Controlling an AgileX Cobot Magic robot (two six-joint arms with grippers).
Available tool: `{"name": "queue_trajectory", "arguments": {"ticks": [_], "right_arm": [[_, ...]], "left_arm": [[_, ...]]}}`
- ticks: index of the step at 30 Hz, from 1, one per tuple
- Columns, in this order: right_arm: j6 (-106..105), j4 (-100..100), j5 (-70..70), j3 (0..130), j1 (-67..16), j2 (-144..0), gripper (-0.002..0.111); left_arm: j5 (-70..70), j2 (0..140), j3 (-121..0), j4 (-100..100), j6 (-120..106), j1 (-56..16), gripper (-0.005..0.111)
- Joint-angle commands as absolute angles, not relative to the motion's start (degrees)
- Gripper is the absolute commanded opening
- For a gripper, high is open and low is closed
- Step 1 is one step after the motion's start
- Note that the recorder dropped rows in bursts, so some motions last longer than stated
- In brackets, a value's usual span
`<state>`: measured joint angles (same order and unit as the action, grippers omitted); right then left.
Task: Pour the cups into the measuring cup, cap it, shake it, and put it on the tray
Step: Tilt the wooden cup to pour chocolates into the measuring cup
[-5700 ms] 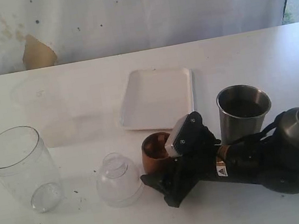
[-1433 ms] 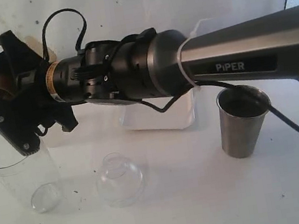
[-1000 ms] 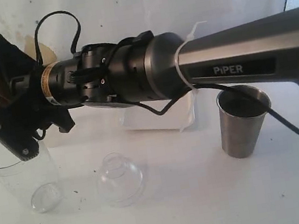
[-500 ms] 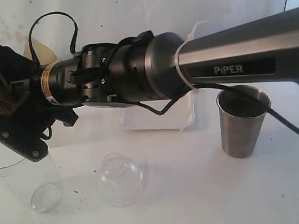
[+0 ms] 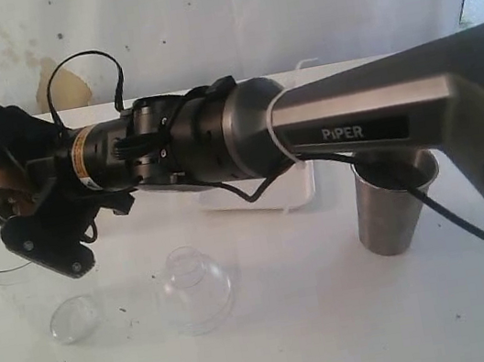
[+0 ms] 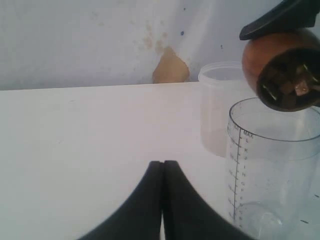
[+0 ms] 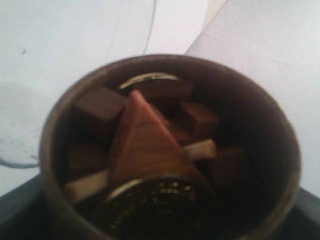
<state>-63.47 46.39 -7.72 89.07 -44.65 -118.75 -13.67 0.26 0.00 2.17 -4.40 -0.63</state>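
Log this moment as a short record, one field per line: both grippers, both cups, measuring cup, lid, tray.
right gripper: shut on wooden cup, reaching across to the left side
wooden cup: tipped above the measuring cup mouth, wooden pieces inside
measuring cup: upright, uncapped, no pieces seen inside
steel tumbler: upright, untouched
dome lid: beside measuring cup, off it
tray: partly hidden, near edge showing
left gripper: shut, empty

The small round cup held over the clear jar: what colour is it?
The cup is reddish-brown wood, clearest in the left wrist view.
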Motion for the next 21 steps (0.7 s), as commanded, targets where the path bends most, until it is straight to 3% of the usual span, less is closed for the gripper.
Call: {"name": "queue_trajectory", "arguments": {"ticks": [1,21], "right_arm": [[-64.5,46.2,-9.7,89.5,-44.6,-118.2,0.0],[-73.0,46.2,-10.5,89.5,-44.6,-118.2,0.0]], "left_arm": [[-13.4,0.0,0.0,2.3,-4.2,-0.7,0.0],[-13.4,0.0,0.0,2.3,-4.2,-0.7,0.0]]}}
